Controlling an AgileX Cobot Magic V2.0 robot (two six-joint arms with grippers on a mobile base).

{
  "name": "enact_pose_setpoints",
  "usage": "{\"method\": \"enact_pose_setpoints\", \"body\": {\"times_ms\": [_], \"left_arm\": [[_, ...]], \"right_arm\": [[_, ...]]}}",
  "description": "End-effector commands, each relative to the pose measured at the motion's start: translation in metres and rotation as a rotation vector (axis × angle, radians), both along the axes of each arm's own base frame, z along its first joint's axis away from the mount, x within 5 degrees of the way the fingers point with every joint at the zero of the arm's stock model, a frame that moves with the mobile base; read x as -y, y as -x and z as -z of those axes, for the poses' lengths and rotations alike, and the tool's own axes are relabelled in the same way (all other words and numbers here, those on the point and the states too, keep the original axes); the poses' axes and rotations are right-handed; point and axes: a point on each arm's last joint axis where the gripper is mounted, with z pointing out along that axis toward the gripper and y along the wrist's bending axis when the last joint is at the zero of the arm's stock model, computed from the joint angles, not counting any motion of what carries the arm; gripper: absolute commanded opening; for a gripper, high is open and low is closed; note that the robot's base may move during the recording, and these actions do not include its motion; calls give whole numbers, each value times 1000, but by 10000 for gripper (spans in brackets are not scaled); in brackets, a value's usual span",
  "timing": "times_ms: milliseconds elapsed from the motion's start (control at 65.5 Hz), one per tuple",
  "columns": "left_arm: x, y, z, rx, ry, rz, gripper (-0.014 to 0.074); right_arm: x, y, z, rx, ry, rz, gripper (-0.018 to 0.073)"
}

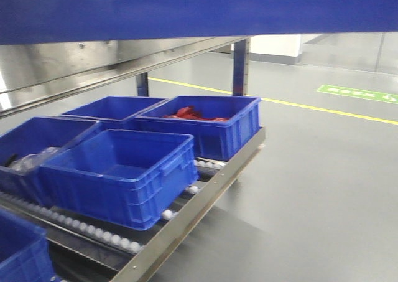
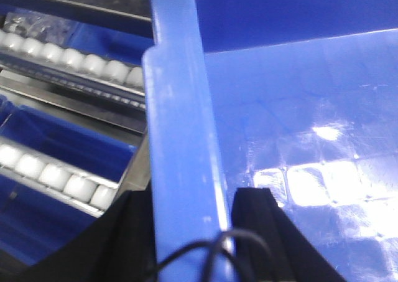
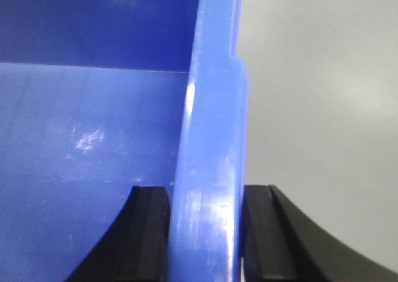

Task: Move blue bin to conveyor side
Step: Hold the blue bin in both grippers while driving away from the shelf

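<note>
Bin location: the blue bin (image 1: 199, 8) is seen as a broad blue band across the top of the front-facing view, above the rack. Its glossy inner floor fills the right half of the left wrist view, and its thick rim runs up the middle of both wrist views.
Left gripper (image 2: 186, 201): clenched on the rim of the blue bin, which is pinched between two black fingers (image 2: 258, 232) at the bottom of the frame, one on each face of the wall.
Right gripper (image 3: 204, 198): clenched on the rim in the same way. Black pads (image 3: 149, 232) are pressed flat against both faces of the wall at lower centre.
Cable (image 2: 205, 251): a thin dark loop is laid across the rim at the bottom edge of the left wrist view.
Rack (image 1: 205, 195): a stainless-steel frame is fitted with rows of white rollers (image 1: 93, 229), running from lower left towards centre right.
Near crate (image 1: 118, 176): blue and empty, it is set on the rollers at centre left.
Far crate (image 1: 205, 123): blue, placed just behind the near crate, with red items (image 1: 189, 114) held inside.
Other crates: two more blue crates are ranged at the left of the rack, and a corner of another is cut off at lower left.
Floor (image 1: 311, 182): grey, crossed by a yellow line (image 1: 323, 109), with a green marking (image 1: 357, 93) at upper right.
</note>
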Motion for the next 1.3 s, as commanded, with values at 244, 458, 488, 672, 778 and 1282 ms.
{"method": "enact_pose_setpoints", "body": {"times_ms": [244, 458, 488, 672, 778, 1282], "left_arm": [[13, 3, -15, 118, 100, 90, -20], [13, 3, -15, 118, 100, 90, -20], [13, 3, -15, 118, 100, 90, -20], [13, 3, -15, 118, 100, 90, -20], [13, 3, -15, 118, 100, 90, -20], [13, 3, -15, 118, 100, 90, -20]], "right_arm": [[-7, 5, -12, 100, -89, -67, -79], [-7, 5, -12, 100, -89, -67, -79], [-7, 5, -12, 100, -89, -67, -79], [-7, 5, -12, 100, -89, -67, -79], [-7, 5, -12, 100, -89, -67, -79], [-7, 5, -12, 100, -89, -67, -79]]}}
